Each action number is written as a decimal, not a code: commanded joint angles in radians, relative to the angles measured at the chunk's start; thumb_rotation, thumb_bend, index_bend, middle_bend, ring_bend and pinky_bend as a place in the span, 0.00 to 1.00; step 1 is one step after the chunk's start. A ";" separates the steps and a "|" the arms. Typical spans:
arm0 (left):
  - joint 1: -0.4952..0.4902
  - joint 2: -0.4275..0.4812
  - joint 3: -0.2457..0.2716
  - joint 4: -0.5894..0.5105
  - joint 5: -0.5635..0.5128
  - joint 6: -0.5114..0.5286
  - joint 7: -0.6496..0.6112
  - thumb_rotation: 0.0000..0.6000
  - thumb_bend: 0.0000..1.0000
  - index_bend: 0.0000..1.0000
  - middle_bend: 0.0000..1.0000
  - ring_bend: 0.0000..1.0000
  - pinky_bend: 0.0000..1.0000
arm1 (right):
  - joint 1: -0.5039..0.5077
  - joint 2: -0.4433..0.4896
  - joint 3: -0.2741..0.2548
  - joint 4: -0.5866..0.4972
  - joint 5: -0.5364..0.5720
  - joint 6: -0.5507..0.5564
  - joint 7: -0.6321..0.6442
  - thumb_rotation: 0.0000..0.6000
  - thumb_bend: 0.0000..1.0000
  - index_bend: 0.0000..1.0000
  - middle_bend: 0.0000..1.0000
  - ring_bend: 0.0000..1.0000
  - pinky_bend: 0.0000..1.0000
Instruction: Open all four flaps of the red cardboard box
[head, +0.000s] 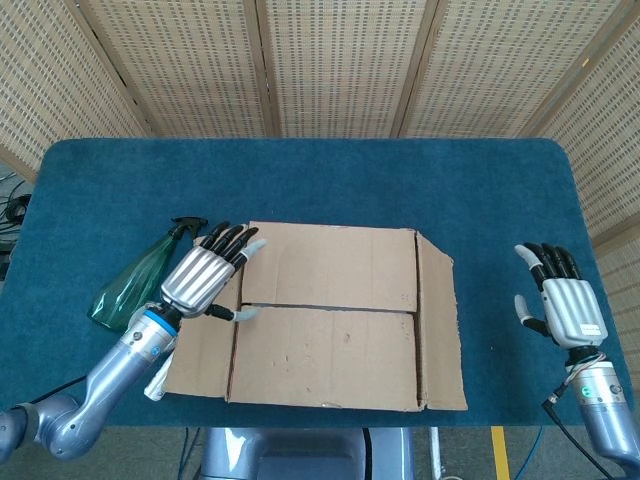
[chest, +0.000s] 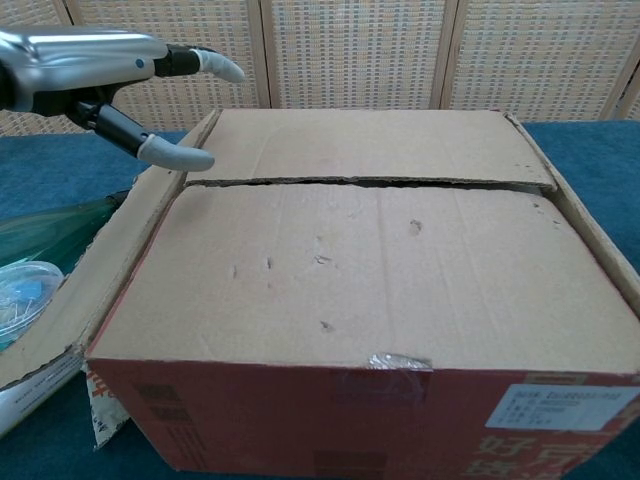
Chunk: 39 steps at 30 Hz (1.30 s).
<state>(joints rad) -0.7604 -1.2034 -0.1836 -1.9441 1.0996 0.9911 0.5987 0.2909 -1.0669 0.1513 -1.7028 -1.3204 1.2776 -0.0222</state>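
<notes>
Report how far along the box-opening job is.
Done: the two side flaps of the red cardboard box are splayed outward. In hand: the left hand hovers open at the seam's left end. Left: the far flap and near flap lie closed. The right hand waits aside.

The red cardboard box (head: 330, 315) sits upright on the worktop, red on its front wall with a white label at the lower right corner, plain brown on top. Its two long flaps (chest: 370, 270) lie shut, meeting at a ragged seam across the middle. The two short side flaps are swung outward: the left flap (head: 205, 320) slopes down beneath the left hand's fingers (head: 235, 240), whose tips hover over the seam's left end; the right flap (head: 440, 330) lies well apart from the right hand's fingers (head: 548, 260).
</notes>
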 joint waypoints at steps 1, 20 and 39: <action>-0.028 -0.029 0.001 0.003 -0.041 0.001 0.048 0.37 0.18 0.00 0.00 0.00 0.00 | -0.001 -0.001 -0.001 0.001 -0.001 0.000 0.001 1.00 0.52 0.10 0.10 0.00 0.00; -0.101 -0.140 0.006 0.054 -0.161 0.076 0.167 0.36 0.18 0.00 0.00 0.00 0.00 | -0.011 -0.066 0.000 0.051 -0.018 0.035 0.006 1.00 0.52 0.09 0.08 0.00 0.00; -0.133 -0.187 0.026 0.070 -0.180 0.125 0.199 0.35 0.15 0.00 0.00 0.00 0.00 | -0.027 -0.080 0.005 0.076 -0.023 0.054 0.035 1.00 0.52 0.09 0.07 0.00 0.00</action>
<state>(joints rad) -0.8919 -1.3888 -0.1587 -1.8762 0.9190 1.1142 0.7962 0.2642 -1.1466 0.1560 -1.6275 -1.3439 1.3318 0.0125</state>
